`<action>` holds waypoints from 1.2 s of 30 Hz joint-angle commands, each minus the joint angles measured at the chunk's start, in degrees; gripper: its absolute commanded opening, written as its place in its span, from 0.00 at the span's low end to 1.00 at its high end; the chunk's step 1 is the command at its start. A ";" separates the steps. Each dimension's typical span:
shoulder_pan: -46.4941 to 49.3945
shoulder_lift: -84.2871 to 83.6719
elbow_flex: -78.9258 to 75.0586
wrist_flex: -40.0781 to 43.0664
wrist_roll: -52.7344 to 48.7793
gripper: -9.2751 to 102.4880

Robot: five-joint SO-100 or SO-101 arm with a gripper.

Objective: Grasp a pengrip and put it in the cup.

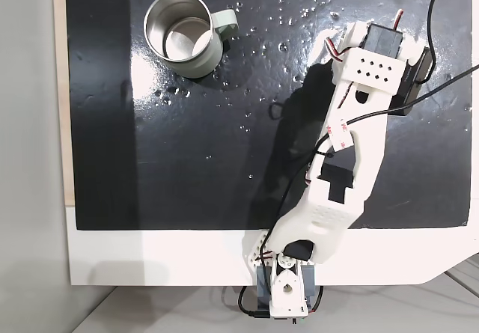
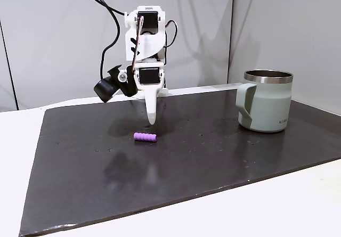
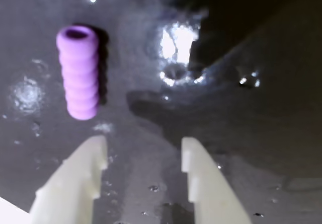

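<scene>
The lilac ribbed pengrip (image 2: pixel 145 137) lies flat on the black mat, left of centre in a fixed view. My gripper (image 2: pixel 151 121) points straight down just behind and above it, a small gap off the mat. In the wrist view the pengrip (image 3: pixel 79 73) lies up and to the left of my open gripper (image 3: pixel 145 151). The two white fingertips (image 3: pixel 95 158) stand apart with bare mat between them. The grey-green cup (image 2: pixel 266 101) stands upright far to the right, handle towards the arm. From above, the cup (image 1: pixel 171 62) sits at the mat's top left and my arm covers the pengrip.
The black mat (image 1: pixel 187 161) lies on a white table (image 1: pixel 150 258) and carries small shiny droplets (image 1: pixel 283 47). My arm (image 1: pixel 352 146) stretches from its base at the bottom edge to the upper right, with loose black cables (image 1: pixel 449 86) beside it.
</scene>
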 commanded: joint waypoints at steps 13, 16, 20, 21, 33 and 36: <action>2.99 -10.63 -21.88 5.01 -0.09 0.26; 3.34 -12.74 -24.08 5.80 -0.09 0.26; 3.08 -14.59 -25.93 5.80 -0.79 0.25; 2.81 -15.21 -26.10 5.80 -1.14 0.25; 2.99 -23.12 -30.15 8.17 0.18 0.13; 2.99 -23.20 -30.76 9.14 1.05 0.08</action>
